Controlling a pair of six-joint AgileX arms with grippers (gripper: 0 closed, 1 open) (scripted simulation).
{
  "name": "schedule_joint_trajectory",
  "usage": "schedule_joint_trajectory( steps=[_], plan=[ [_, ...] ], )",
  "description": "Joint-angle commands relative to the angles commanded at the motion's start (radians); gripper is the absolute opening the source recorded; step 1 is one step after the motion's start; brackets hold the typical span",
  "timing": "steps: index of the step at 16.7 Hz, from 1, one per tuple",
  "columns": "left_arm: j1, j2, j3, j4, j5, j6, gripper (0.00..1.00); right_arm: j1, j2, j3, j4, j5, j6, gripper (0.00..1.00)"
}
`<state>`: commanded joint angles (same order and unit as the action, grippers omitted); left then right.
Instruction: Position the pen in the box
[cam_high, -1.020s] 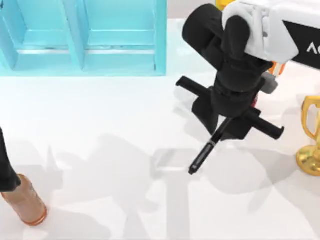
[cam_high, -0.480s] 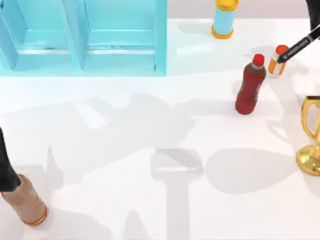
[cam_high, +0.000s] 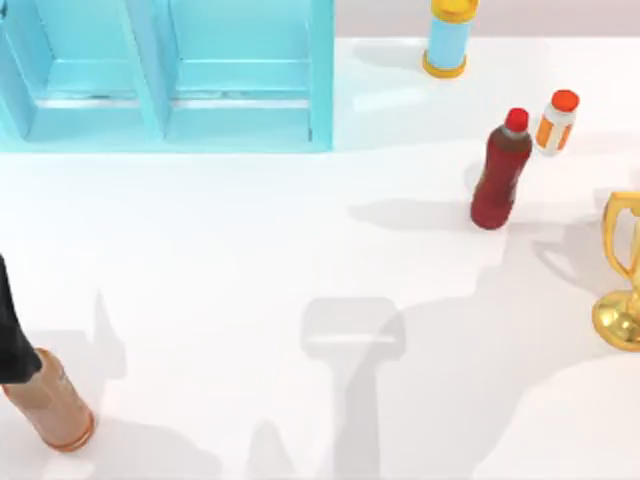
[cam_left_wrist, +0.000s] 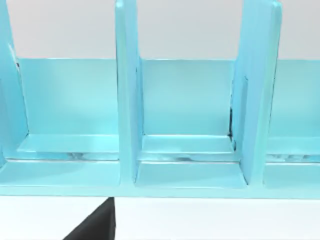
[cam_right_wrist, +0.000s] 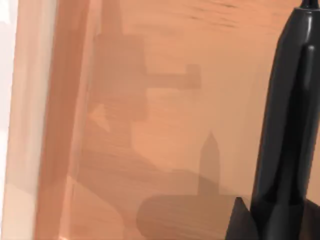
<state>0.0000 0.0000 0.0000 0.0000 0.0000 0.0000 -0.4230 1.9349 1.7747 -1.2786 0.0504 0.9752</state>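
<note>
The light-blue box (cam_high: 320, 80) stands at the table's far left in the top view, with dividers splitting it into compartments. In the left wrist view the box (cam_left_wrist: 127, 100) is close and seen from the front. The black pen (cam_right_wrist: 287, 125) runs across the right wrist view, hanging in the air over an orange-brown wooden surface. A dark part of my right gripper (cam_right_wrist: 241, 220) shows at the pen's base, shut on it. My left arm (cam_high: 12, 335) stays at the table's left edge.
A red bottle (cam_high: 500, 170), a small white and orange bottle (cam_high: 556, 122) and a blue and yellow bottle (cam_high: 448, 40) stand at the right rear. A gold trophy (cam_high: 622, 270) is at the right edge. A brown bottle (cam_high: 50, 405) stands front left.
My right arm has carried the pen up and off to the right, out of the top view. The bottles it covered now show. The left arm has not moved.
</note>
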Motion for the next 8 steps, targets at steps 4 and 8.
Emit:
schedule_joint_trajectory(
  steps=[4,8],
  plan=[
    [0.000,0.000,0.000,0.000,0.000,0.000,1.00,-0.167,0.015,-0.067,-0.011,-0.038,-0.007,0.00],
    [0.000,0.000,0.000,0.000,0.000,0.000,1.00,-0.195,0.015,-0.080,-0.009,-0.049,-0.006,0.00]
  ],
)
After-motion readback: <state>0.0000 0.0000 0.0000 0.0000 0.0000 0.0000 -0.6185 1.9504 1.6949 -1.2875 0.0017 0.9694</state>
